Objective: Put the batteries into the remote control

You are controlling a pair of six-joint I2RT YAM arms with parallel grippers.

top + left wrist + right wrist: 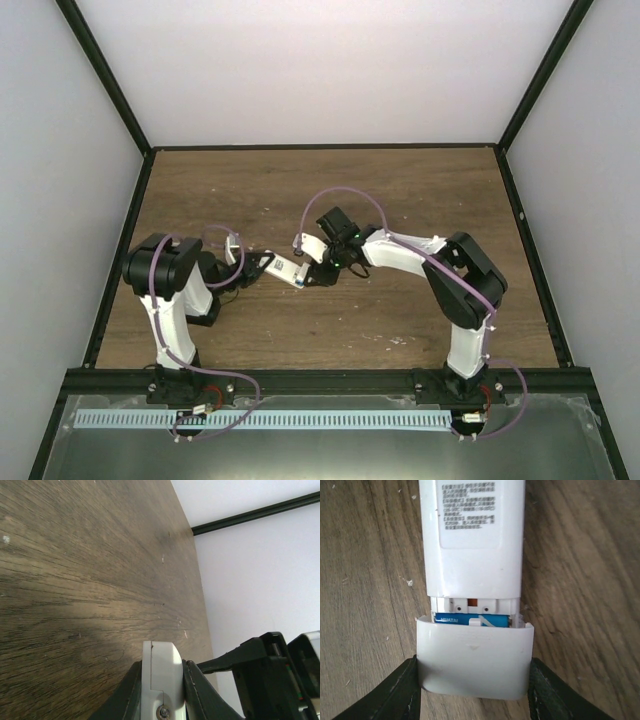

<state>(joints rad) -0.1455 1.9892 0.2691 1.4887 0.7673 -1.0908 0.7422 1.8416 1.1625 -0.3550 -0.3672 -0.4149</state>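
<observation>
The white remote control [472, 535] hangs above the wooden table, back face up with a printed label. In its open compartment a blue battery [470, 620] shows; any second cell is hidden. A white cover piece [475, 662] overlaps the compartment's near end, and my right gripper [474, 666] is shut on its two sides. My left gripper [161, 666] is shut on the remote's other end [161, 672], seen edge-on. From the top view the remote [284, 268] spans between the left gripper [258, 268] and the right gripper [316, 272].
Brown wooden table [330, 190] with black frame rails along its sides and white walls behind. The right arm's dark gripper body [272, 672] sits close beside the left fingers. Small white crumbs lie on the wood [410, 583].
</observation>
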